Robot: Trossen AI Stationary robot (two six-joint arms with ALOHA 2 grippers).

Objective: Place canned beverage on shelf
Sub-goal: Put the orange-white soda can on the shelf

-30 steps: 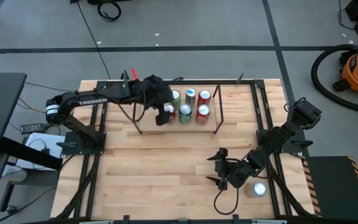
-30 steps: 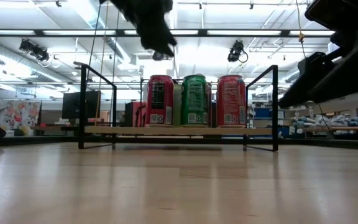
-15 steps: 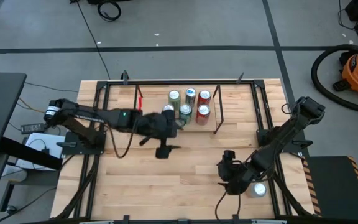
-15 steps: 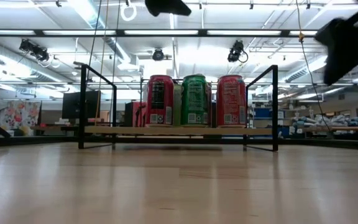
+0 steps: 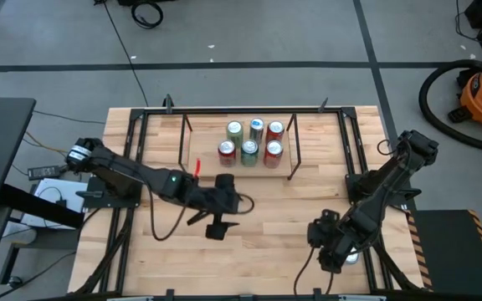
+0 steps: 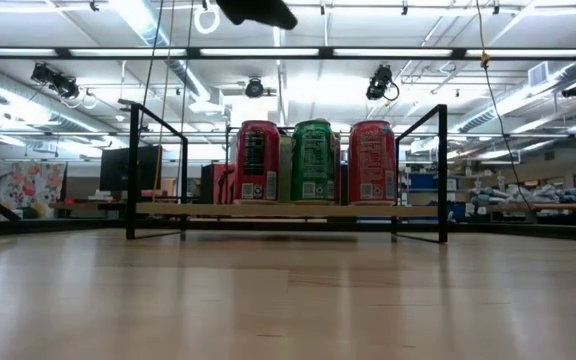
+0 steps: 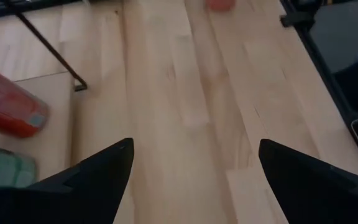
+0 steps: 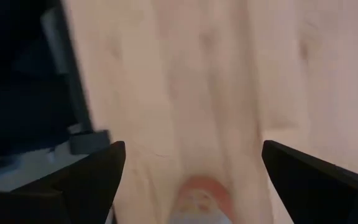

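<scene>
Six cans (image 5: pixel 250 142) show from above, three (image 6: pixel 314 161) at table height.

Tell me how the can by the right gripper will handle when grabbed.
The can stands upright on the table, so it probably won't roll unless knocked over. Its smooth round wall looks slippery; a centered squeeze seems wise. The right gripper is open beside it.

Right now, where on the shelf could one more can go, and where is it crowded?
The shelf is bare on its left part, between its left end rods and the nearest red can. Its right part is crowded: six cans in two rows reach almost to the right end rods.
</scene>
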